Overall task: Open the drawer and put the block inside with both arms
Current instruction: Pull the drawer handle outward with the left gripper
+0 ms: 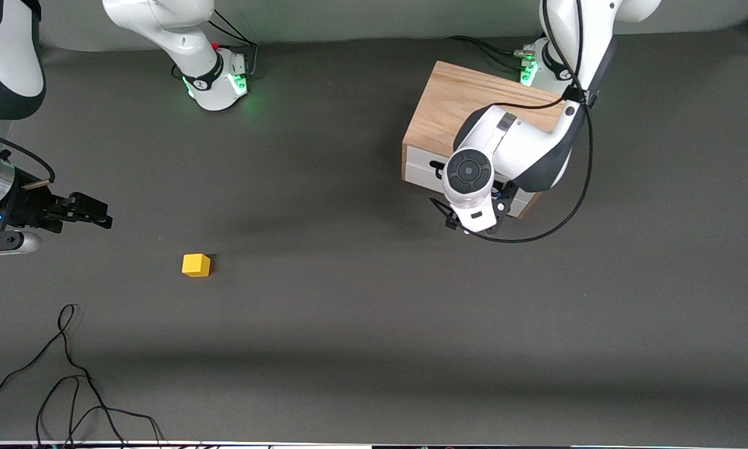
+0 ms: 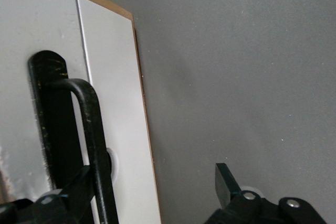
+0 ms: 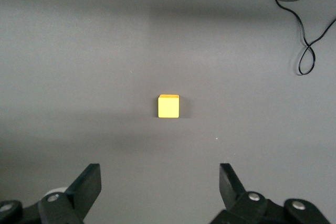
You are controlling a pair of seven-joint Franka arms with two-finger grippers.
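Note:
The yellow block [image 1: 196,265] sits alone on the dark table toward the right arm's end. It also shows in the right wrist view [image 3: 168,106]. My right gripper [image 1: 101,217] hovers open and empty short of the block [image 3: 159,182]. The oak box [image 1: 467,106] stands near the left arm's base, and its white drawer front [image 1: 419,169] looks shut. My left gripper [image 1: 474,228] is in front of the drawer, open [image 2: 155,192]. The black bar handle [image 2: 90,129] lies just inside one finger [image 2: 73,195]. The jaws are not closed on it.
A loose black cable [image 1: 68,374] lies on the table nearer the front camera than the block, and shows in the right wrist view [image 3: 307,30]. The table edge runs along the bottom of the front view.

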